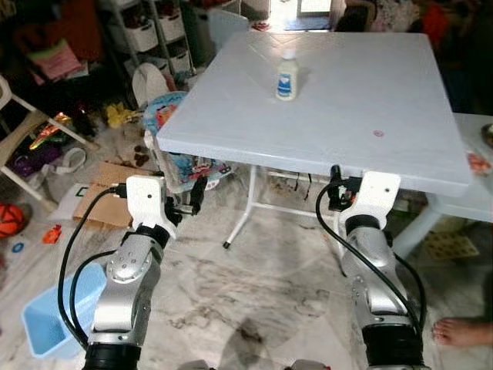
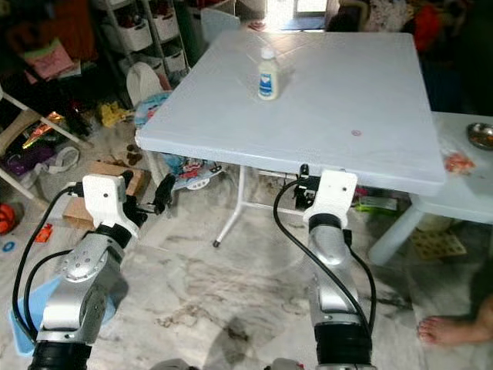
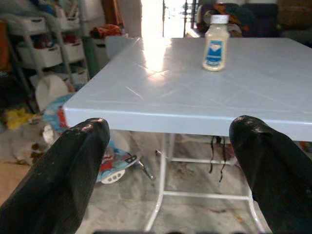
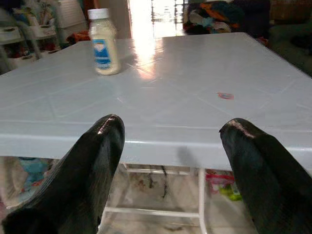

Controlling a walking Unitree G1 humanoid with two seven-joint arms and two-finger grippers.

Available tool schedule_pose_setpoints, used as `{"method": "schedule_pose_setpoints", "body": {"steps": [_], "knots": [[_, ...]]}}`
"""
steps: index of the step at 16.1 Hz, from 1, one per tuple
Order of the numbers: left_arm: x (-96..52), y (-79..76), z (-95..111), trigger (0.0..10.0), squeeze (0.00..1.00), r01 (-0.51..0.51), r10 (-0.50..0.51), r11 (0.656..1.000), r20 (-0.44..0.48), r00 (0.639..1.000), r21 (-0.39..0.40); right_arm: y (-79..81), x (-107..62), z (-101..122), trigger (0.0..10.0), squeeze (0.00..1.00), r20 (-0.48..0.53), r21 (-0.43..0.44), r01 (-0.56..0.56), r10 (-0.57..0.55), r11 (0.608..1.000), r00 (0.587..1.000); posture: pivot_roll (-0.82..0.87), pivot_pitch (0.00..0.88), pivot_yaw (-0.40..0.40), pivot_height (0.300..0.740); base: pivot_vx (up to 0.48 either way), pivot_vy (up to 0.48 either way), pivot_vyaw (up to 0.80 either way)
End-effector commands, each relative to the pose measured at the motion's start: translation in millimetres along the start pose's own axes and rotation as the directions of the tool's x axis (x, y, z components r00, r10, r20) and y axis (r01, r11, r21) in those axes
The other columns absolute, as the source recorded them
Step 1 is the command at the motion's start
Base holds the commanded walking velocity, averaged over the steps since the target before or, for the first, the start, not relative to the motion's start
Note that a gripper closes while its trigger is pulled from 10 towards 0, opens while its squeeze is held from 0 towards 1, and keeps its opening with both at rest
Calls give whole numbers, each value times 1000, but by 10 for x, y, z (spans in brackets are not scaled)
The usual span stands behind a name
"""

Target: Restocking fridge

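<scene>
Upright, bottle (image 1: 287, 75) on table (image 1: 370, 100) | left fingers (image 3: 58, 180), right fingers (image 4: 83, 170) apart, seemingly empty.

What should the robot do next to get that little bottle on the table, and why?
Probably step closer and lift an arm toward the bottle. It stands upright far back on the white table, while the left gripper and right gripper are open, empty and held low before the near edge, seemingly too far away.

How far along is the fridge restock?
No fridge in sight. The white-capped, blue-labelled cream bottle stands upright on the pale blue square table. The left gripper and right gripper are open, empty, short of the table's near edge. This fits either approaching or leaving.
</scene>
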State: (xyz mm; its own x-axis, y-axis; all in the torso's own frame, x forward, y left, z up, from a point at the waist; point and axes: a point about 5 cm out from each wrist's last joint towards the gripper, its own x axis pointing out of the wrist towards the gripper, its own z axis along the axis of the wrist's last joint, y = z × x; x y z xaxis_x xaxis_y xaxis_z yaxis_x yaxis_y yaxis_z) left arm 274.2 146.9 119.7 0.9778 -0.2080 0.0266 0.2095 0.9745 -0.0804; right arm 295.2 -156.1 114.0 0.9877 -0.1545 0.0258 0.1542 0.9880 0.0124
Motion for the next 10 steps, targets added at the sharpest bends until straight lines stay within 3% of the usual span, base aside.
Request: {"method": "schedule_pose_setpoints", "body": {"steps": [1,10], "knots": [[-4,29,-7,10000,0,-20,21,1000,5,1000,-7,112,38,39,10000,0,21,11,-48,47,999,999,33,0,43,740,472,0,0],[56,-59,-1,10000,0,-1,2,1000,22,1000,-22,67,75,78,10000,0,43,-9,-33,34,999,999,10,0,40,740,477,0,0]]}}
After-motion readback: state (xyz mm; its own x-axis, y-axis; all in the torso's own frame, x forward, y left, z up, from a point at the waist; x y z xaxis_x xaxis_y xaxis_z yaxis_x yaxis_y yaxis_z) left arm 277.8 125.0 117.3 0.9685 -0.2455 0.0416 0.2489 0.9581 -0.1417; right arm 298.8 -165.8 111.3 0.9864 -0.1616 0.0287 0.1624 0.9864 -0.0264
